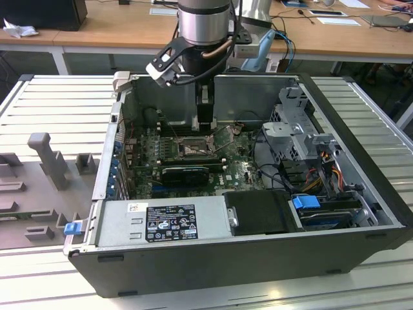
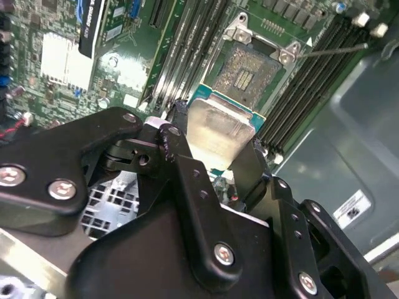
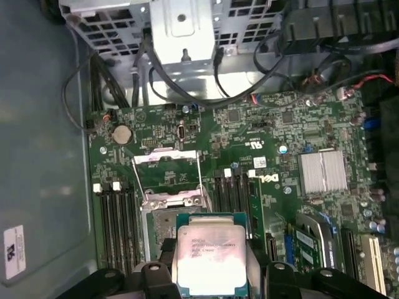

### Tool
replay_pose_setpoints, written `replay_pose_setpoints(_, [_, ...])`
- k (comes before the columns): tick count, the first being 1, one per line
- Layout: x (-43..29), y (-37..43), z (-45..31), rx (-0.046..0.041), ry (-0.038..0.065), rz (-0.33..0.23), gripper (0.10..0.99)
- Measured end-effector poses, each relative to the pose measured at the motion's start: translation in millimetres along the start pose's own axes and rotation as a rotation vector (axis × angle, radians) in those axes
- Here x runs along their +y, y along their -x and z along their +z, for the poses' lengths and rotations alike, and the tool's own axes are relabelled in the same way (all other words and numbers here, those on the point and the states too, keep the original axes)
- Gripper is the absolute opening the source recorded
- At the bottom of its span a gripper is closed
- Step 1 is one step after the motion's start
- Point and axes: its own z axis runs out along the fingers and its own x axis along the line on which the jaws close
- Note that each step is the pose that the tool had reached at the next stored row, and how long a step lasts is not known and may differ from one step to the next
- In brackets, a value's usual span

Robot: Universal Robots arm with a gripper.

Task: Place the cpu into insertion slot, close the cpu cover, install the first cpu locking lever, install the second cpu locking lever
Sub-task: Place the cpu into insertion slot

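Above the insertion slot (image 2: 248,70), the hand (image 2: 215,142) grips the cpu (image 2: 219,124).

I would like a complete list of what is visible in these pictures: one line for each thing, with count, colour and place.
computer case: one, dark grey, open on top, middle of the exterior view
power supply: one, silver, along the case's near wall
circuit board: one, green, on the case floor
memory slots: two groups, black, either side of the socket
insertion slot: one, dark frame, tan-grey pins, empty
cpu cover: one, silver, swung open beside the slot
cpu: one, silver top, held near the slot, not seated
gripper: one, black, shut on the cpu
arm: one, silver-grey, above the case
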Motion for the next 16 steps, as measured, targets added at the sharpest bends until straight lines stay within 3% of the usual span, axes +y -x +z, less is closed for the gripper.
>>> replay_pose_setpoints(2, [-0.6, 0.2, 8.5, 0.0039, -0.001, -0.053, 0.525])
replay_pose_setpoints(8, [-2.3, -0.9, 25.7, 0.0051, -0.001, -0.068, 0.525])
replay_pose_setpoints(12, [-3.6, -1.2, 35.0, 0.0072, -0.002, -0.096, 0.525])
replay_pose_setpoints(16, [-3.9, -1.4, 37.7, 0.0069, -0.002, -0.095, 0.525])
